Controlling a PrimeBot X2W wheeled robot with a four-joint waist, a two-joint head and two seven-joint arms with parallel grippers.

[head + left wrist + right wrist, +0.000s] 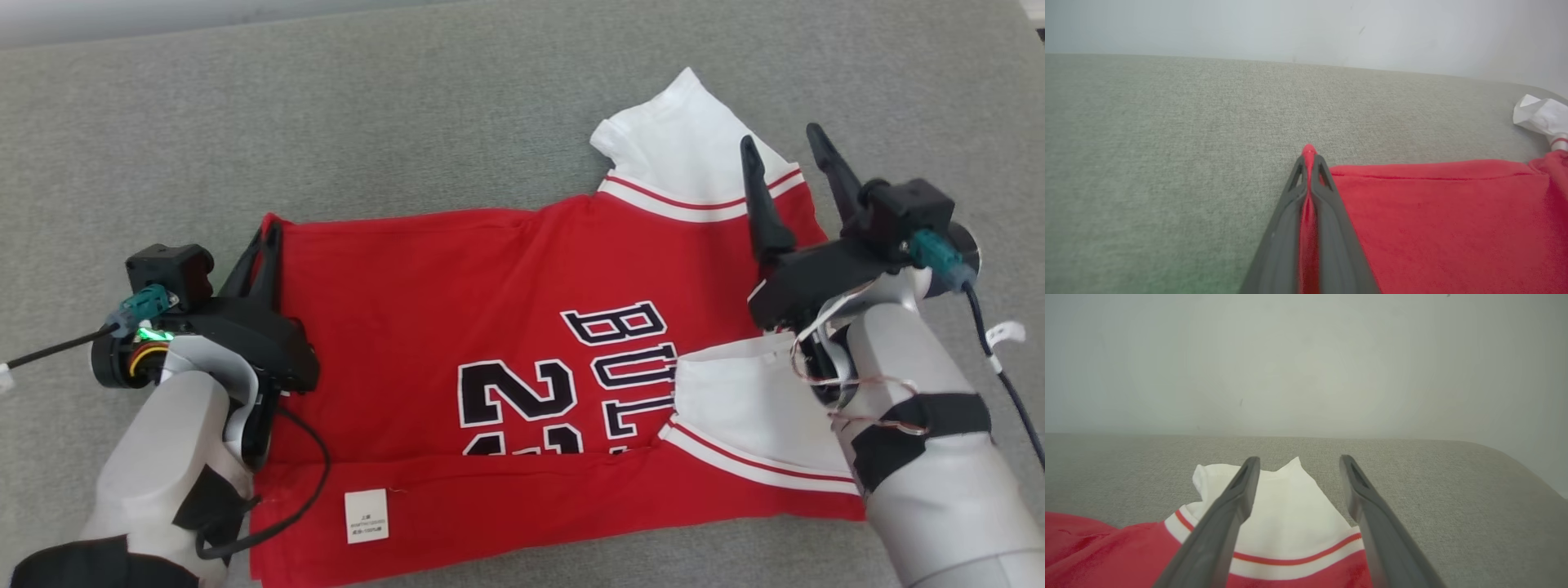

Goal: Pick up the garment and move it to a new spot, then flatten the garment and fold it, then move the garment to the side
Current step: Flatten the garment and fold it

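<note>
- Head view: the garment (pixel 506 327), a red jersey with white sleeves, lies spread on a grey cloth surface (pixel 408 122) and spans the middle and lower middle of the frame.
- Black-and-white lettering (pixel 571 376) marks the red front at centre. A folded red strip along the lower edge hides its lower part.
- A white care label (pixel 366 515) sits on that strip at lower left of centre.
- 1 white sleeve, the upper sleeve (pixel 694 147), points toward the upper right of the frame. The lower sleeve (pixel 743 408) lies folded over the red cloth at lower right.
- The left gripper (pixel 272 229) is at the left of the frame, at the jersey's upper left corner.
- Left wrist view: its 2 fingers (pixel 1290 212) are pressed together on that red corner. A sliver of red cloth shows between them and just past the tips. The red hem runs to the right of the frame, with a pale wall (pixel 1306 24) beyond the surface.
- The right gripper (pixel 780 136) is at the upper right of the head view, over the striped band of the upper sleeve.
- Right wrist view: its 2 fingers (pixel 1224 522) stand wide apart and hold nothing, with the white sleeve seen between them. Whether they touch the cloth cannot be told.
</note>
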